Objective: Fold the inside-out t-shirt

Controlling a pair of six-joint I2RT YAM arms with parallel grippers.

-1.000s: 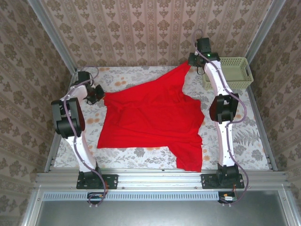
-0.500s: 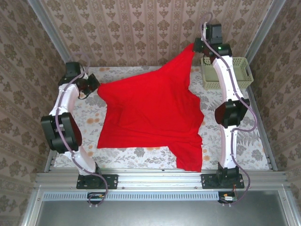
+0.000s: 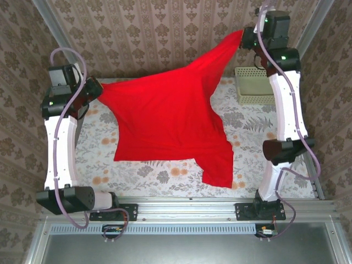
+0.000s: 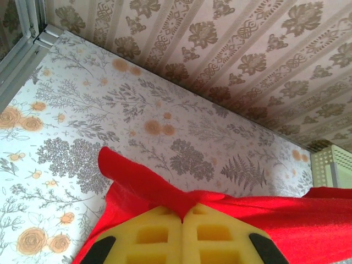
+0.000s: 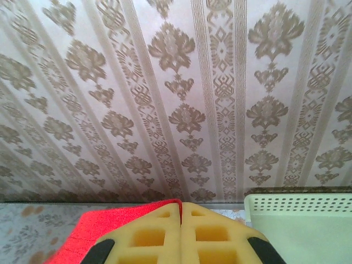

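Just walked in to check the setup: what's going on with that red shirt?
Two robot arms hold the red t-shirt up by its far edge. The left hand is shut on one corner, the right hand on the other, higher up. The cloth is stretched between them, with its near edge resting on the flowered table. No fold is made yet.

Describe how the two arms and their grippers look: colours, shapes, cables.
The left arm and right arm have white tapered links, black joint housings and black bases, each trailed by a looping purplish-grey cable. A green light glows on the right arm. The left gripper and right gripper have yellow fingers moulded with square recesses, black at the lower corners.
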